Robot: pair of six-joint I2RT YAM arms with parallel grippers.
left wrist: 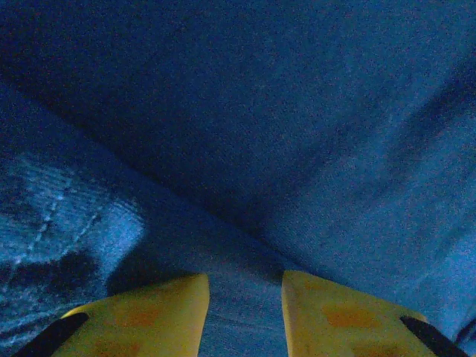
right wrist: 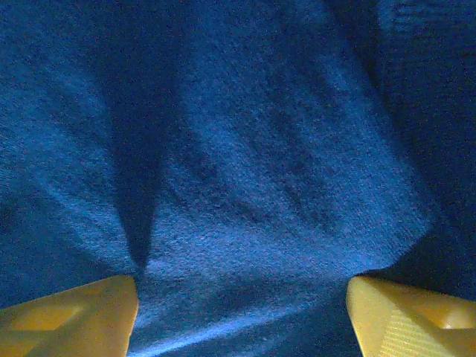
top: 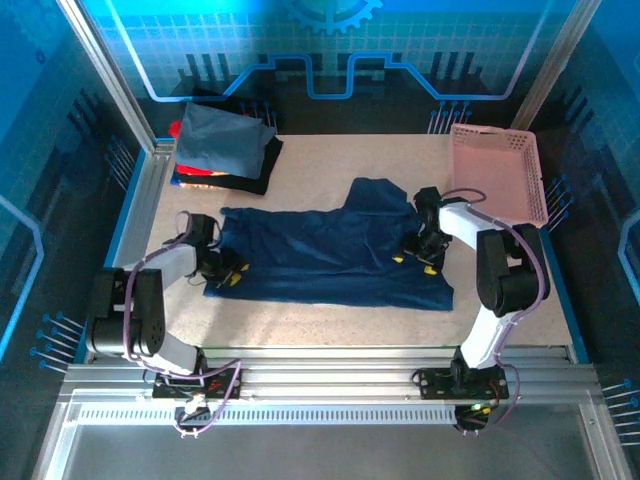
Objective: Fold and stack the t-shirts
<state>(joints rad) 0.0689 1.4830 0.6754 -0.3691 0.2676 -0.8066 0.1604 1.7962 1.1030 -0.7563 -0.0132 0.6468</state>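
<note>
Tees: 1 navy tee (top: pixel 330 255) spread flat, 3 folded in 1 stack (top: pixel 222 150); 1 pink basket (top: pixel 497 170). Left gripper (top: pixel 232 277) part open over the navy tee; right gripper (top: pixel 416 262) spread wide.

The soft, dark navy cloth t-shirt (right wrist: pixel 245 171) lies close under the camera, fuzzy and gently rumpled. The right gripper (right wrist: pixel 242 316) hangs over it with its two yellow plastic fingertips (right wrist: pixel 71 316) wide apart at the lower corners, with cloth lying between them. A dark narrow wedge, perhaps a crease or only a shadow, tapers down to a point just beside the fingertip at lower left, and the cloth darkens along the right edge.
</note>
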